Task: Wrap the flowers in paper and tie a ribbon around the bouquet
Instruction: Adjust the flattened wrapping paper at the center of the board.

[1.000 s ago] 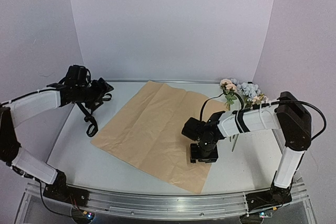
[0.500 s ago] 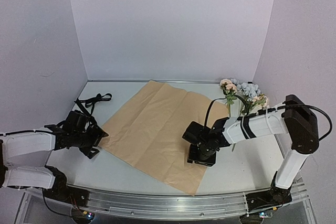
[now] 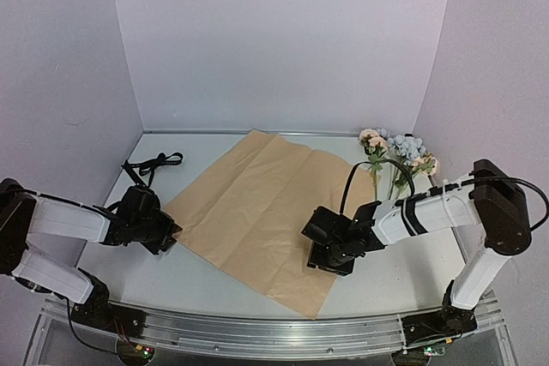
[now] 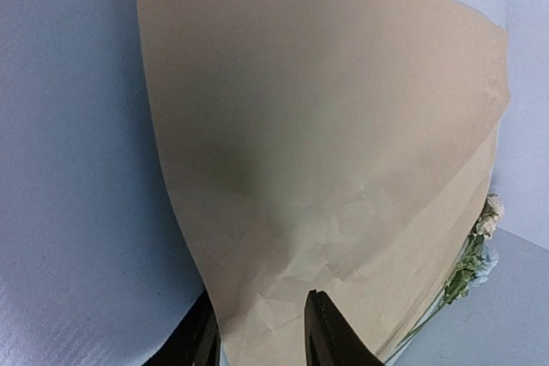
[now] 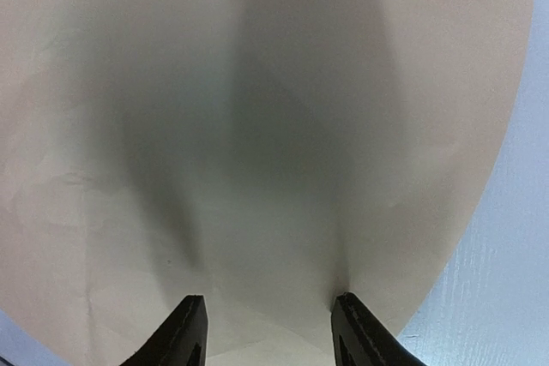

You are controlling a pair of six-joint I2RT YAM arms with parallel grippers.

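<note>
The paper (image 3: 257, 212) lies flat on the table, tan side up, creased. My left gripper (image 3: 168, 234) is low at the paper's left corner. In the left wrist view that corner (image 4: 283, 212) reaches in between the fingers (image 4: 330, 336), and the left gripper (image 4: 262, 310) is open, its jaws partly drawn in. My right gripper (image 3: 332, 255) rests tips-down on the right part of the sheet. It stands open (image 5: 268, 297) on bare paper (image 5: 257, 126). The flowers (image 3: 396, 156) lie at the back right, off the paper. The ribbon (image 3: 152, 164) lies loose at the back left.
White walls close in the table at the back and both sides. The right arm's black cable (image 3: 364, 177) arches over the paper's right corner, next to the flower stems. A metal rail (image 3: 274, 332) runs along the near edge.
The left arm let the ribbon fall at the back left, swung forward and down to the paper's left corner, and its jaws narrowed. The right gripper stayed pressed on the paper.
</note>
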